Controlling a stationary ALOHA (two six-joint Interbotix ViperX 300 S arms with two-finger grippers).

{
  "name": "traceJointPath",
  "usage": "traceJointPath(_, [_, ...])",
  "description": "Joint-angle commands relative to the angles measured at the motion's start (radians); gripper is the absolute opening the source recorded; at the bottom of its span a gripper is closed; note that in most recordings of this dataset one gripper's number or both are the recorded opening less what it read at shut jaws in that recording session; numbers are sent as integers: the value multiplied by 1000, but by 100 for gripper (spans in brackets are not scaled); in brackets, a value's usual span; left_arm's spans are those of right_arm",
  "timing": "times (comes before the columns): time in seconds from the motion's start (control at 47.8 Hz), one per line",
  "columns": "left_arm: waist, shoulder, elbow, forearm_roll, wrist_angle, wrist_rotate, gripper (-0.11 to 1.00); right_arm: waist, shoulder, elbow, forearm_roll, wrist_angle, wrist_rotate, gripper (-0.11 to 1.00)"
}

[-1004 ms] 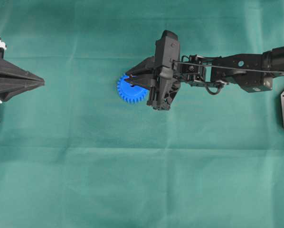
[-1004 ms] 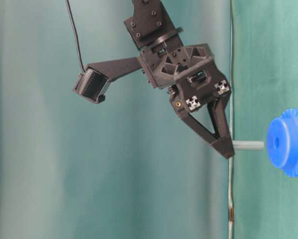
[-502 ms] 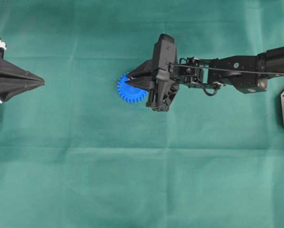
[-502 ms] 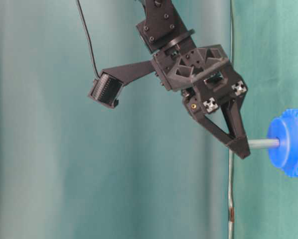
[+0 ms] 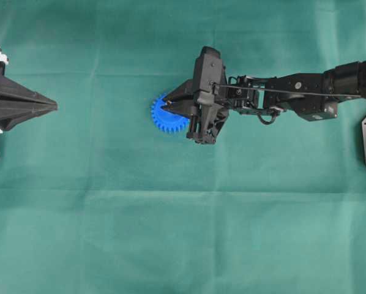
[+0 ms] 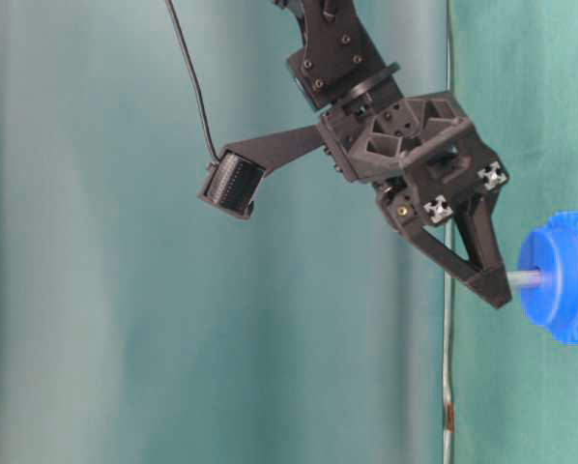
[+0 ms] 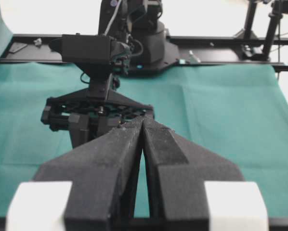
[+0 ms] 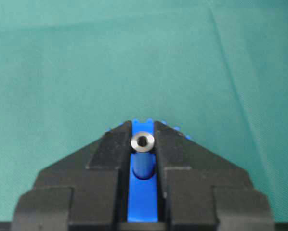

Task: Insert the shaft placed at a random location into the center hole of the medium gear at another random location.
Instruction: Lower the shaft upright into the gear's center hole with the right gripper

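The shaft (image 6: 528, 279), a thin silvery-grey pin, stands with its far end entering the raised hub of the medium gear (image 6: 563, 276), at the center hole; only a short stretch of bare pin shows between the hub face and the fingertips. From the right wrist view the pin (image 8: 142, 141) appears end-on as a shiny ring with a dark middle, pinched between the two black fingers, the blue of the gear (image 8: 143, 192) filling the gap behind it.

The right gripper (image 6: 503, 289) is clamped narrowly on the pin, tilted steeply toward the gear. In the overhead view the gear (image 5: 166, 116) lies flat on the green cloth (image 5: 183, 233), and the right gripper (image 5: 166, 107) covers the gear's middle and right part, its arm stretching away to the right of the gear.

The left gripper (image 5: 53, 106) sits well left of the gear, its fingers pressed together on nothing, pointing toward the gear.
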State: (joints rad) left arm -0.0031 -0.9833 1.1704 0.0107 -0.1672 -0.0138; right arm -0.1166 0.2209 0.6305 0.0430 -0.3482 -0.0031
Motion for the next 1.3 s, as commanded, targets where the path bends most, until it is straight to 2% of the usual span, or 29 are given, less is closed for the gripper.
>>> traceJointPath(0.0, [0,3,-18,2,-6,-2,0,0,-11,-11,-2,-14,2,13])
traceJointPath(1.172, [-2,6,-17,2,-6,-2,0,3,20,-6,-2,-9,5,14])
traceJointPath(1.213, [-2,5,-18,2,-6,-2,0,5,20,-6,-2,-9,5,15])
traceJointPath(1.276, [0,6,-18,2,-5,-2,0,8,18,-6,-2,-8,6,26])
